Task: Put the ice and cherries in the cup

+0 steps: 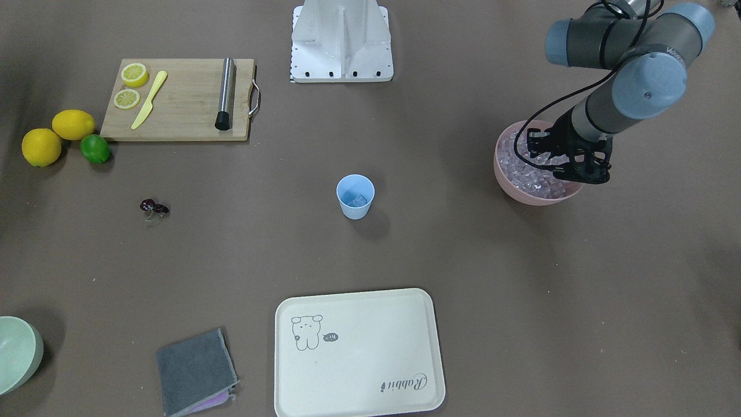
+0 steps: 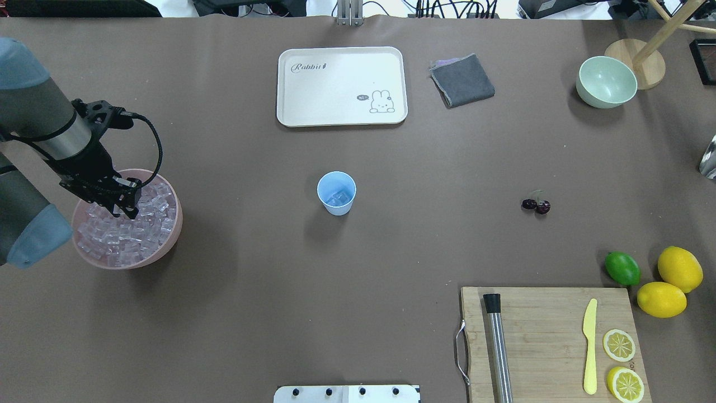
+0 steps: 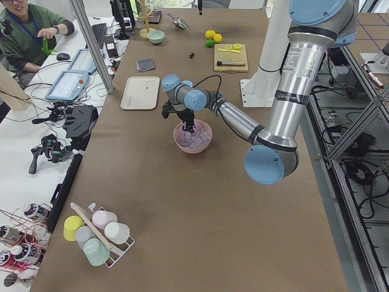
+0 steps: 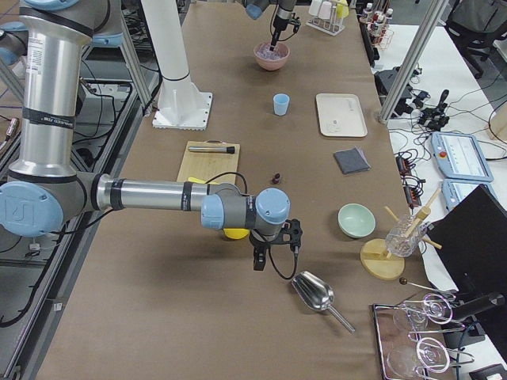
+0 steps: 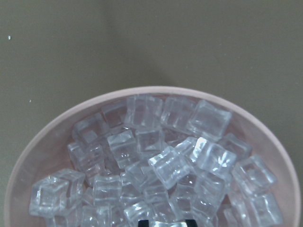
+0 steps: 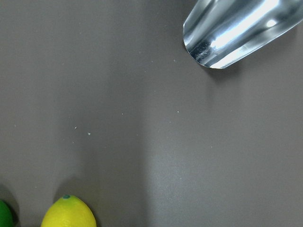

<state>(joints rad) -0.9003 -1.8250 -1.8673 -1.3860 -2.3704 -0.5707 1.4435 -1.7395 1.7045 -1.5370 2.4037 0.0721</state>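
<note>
The light blue cup [image 2: 336, 193] stands upright mid-table with a few clear cubes inside. A heap of ice [image 2: 140, 229] fills the pink bowl [image 2: 168, 246] at the table's left. My left gripper [image 2: 130, 210] is just above that heap. In the left wrist view its fingertips [image 5: 142, 223] show close together at the bottom edge, shut on a cube. The cherries [image 2: 536, 205] lie on the table right of the cup. My right gripper [image 4: 257, 264] hovers low near a metal scoop [image 4: 313, 293], far from the cup. It is open.
A cream tray [image 2: 341, 84], a grey cloth [image 2: 462, 81] and a pale green bowl [image 2: 606, 81] sit along the far side. A cutting board [image 2: 548, 336] with lemon slices, a yellow knife and a metal rod lies near right, beside two lemons and a lime [image 2: 622, 268].
</note>
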